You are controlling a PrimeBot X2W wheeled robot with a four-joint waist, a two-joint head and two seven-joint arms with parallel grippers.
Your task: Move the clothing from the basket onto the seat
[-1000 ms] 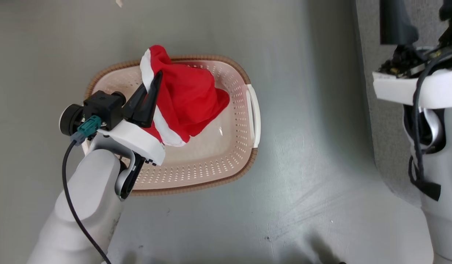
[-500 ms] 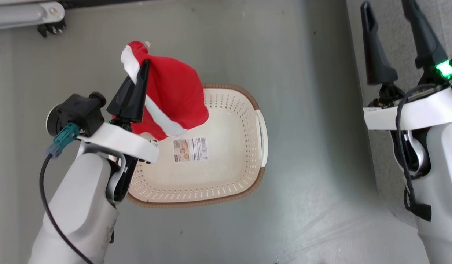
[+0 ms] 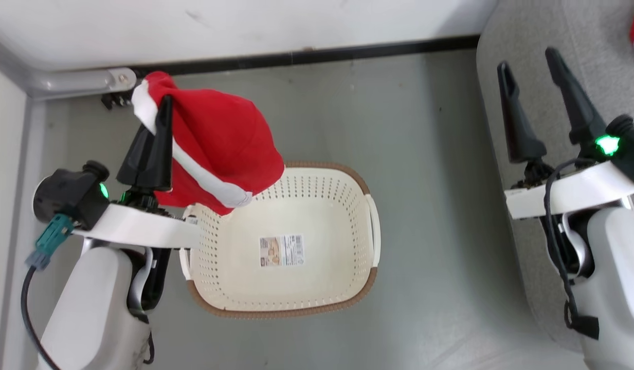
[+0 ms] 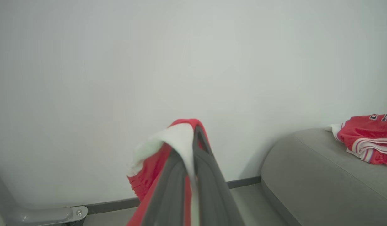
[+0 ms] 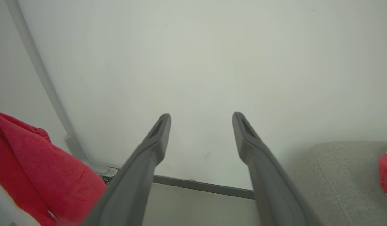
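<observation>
Red clothing [image 3: 219, 139] lifted clear of basket [image 3: 347, 221] | left fingers [image 3: 155, 149] still clamped

The clothing [image 3: 219, 144] is soft matt cloth, the basket [image 3: 342, 205] smooth plastic, the seat [image 3: 594, 41] woven fabric.

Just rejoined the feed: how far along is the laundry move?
Done: a striped garment lies on the seat. In hand: the left gripper is shut on a red garment, held clear of the basket. Left: carry it to the seat; the basket shows just its sticker. The right gripper is open.
</observation>
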